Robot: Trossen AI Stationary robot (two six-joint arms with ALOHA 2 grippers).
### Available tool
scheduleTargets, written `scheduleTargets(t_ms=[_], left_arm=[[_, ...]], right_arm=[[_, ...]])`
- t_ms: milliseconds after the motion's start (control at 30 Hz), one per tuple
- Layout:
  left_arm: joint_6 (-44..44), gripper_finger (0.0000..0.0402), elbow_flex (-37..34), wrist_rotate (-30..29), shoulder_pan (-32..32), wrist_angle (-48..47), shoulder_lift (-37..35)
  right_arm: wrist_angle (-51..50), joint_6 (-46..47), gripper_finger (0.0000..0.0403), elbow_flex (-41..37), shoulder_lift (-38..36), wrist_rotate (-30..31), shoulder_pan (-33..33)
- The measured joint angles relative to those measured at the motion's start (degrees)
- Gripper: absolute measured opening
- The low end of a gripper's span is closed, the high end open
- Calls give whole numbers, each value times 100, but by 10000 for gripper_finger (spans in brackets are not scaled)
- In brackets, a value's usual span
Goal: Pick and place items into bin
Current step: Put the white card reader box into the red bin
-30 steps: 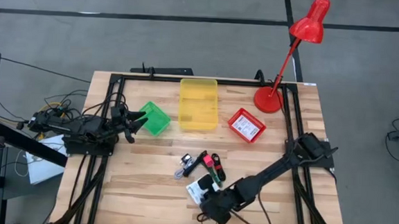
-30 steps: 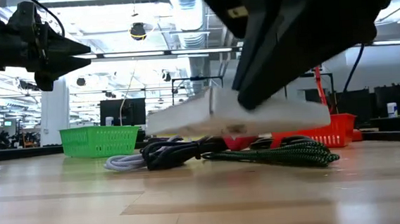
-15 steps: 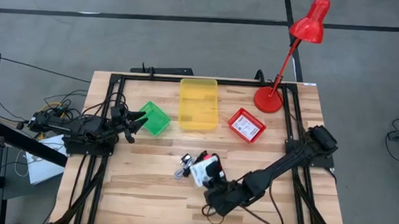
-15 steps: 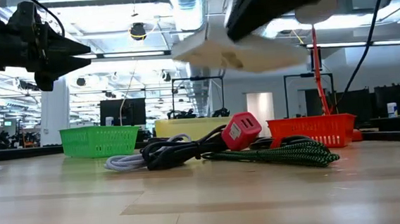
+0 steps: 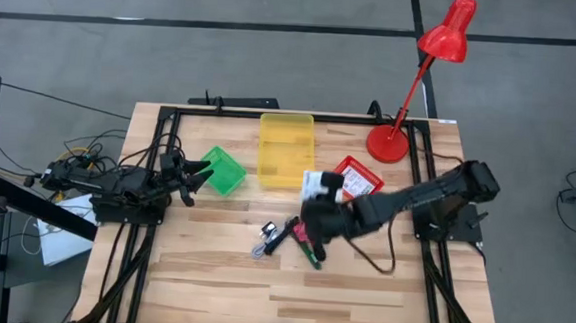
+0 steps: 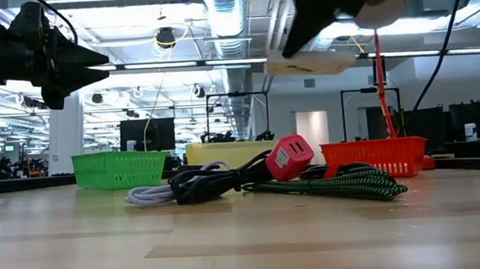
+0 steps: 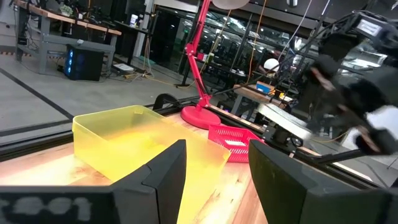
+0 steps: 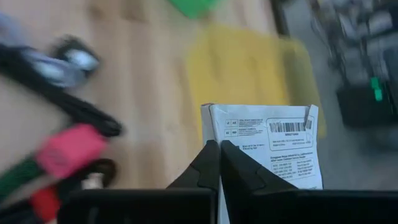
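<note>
The right gripper (image 5: 316, 195) is up off the table (image 5: 210, 287), btwn the yellow bin (image 5: 287, 149) and the red basket (image 5: 356, 179), w/ its fingers (image 8: 211, 163) pressed together on the edge of a flat white card packet (image 8: 267, 149) w/ black print and a barcode. In the right wrist view the packet hangs over the near end of the yellow bin, apparently not inside it yet, though that view is blurred. In the low view the packet (image 6: 309, 63) shows well above the table, roughly level. The other items lie in a loose pile near the table's centre: a grey-white cable (image 6: 155, 192), a black cable (image 6: 214, 185), a green braided cable (image 6: 337, 184) and a small red-pink block (image 6: 289, 156) resting on top of the cables. The left gripper (image 5: 199, 181) waits at the table's left side just beside the green basket (image 5: 223, 170), its fingers (image 7: 158, 180) spread apart w/ nothing btwn them. A red desk lamp (image 5: 423, 80) stands at the far right corner, near the red basket.
</note>
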Motion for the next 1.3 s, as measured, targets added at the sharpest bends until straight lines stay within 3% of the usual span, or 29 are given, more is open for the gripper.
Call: scheduleTargets(t_ms=[333, 533, 900, 1300], left_arm=[[0, 166, -1, 0, 0, 0, 0], [0, 166, -1, 0, 0, -2, 0], [0, 166, 1, 0, 0, 0, 0], [0, 166, -1, 0, 0, -2, 0]], right_arm=[[-1042, 946, 0, 2, -174, -855, -1468], [-1434, 1426, 0, -2, -109, -948, -1976], [-1491, 2014, 0, -293, -108, -1257, -1977], [-611, 2184, 0, -1068, -108, -1203, -2017]])
